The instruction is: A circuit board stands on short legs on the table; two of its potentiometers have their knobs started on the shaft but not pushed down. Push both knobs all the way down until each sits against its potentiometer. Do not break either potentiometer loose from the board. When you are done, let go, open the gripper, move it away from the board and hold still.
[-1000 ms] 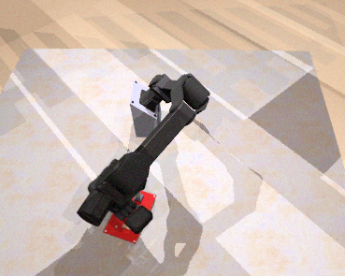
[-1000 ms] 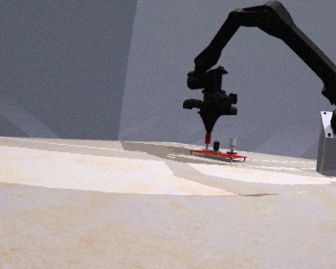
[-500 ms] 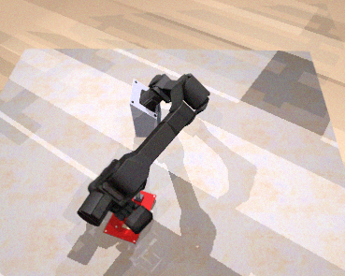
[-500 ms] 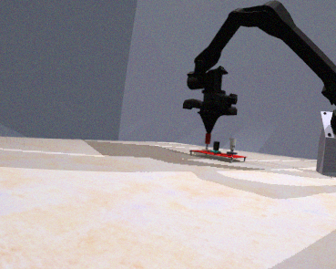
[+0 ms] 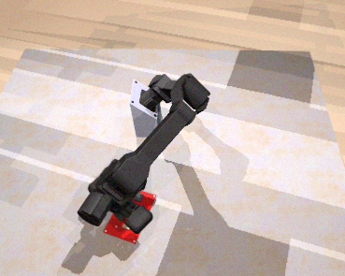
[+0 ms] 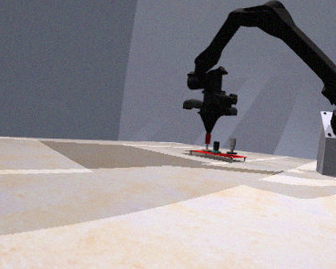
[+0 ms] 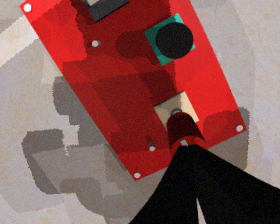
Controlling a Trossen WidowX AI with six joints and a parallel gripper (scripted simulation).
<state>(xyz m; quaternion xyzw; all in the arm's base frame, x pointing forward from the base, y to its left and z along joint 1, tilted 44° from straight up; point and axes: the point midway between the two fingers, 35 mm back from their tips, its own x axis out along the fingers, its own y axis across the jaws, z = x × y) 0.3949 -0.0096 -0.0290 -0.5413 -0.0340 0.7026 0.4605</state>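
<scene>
At the left of the exterior view, seems to be starting the push on the tall red cylindrical knob [image 6: 208,139] [image 7: 184,129], with bare shaft showing beneath and the square beige potentiometer [image 7: 187,102] below. Calls next for a straight, measured press until seated, without sideways load that could tear the potentiometer from the rectangular red circuit board [image 5: 150,199] [image 6: 218,154] [image 7: 115,100], raised on short legs on the table. Keep the black two-fingered gripper [image 6: 208,132] [image 7: 188,153] closed, empty between the fingers, using the joined tips as a pusher; appears to meet the knob's top.

Further right, find the short round black knob [image 6: 216,145] [image 7: 174,40] close over the square teal potentiometer [image 6: 216,150] [image 7: 154,34]; looks seated already. Next along, find the grey cylindrical knob [image 6: 233,142] standing higher, with some shaft apparently exposed; likely to need the second push, after lifting clear and shifting over.

As for pose, point the gripper steeply down at the left end, bend upward through the wrist, then arch the black jointed arm [image 5: 161,139] [image 6: 307,51] high over the board and down rightward to the grey block-shaped base [image 5: 144,125] [image 6: 334,156].
</scene>
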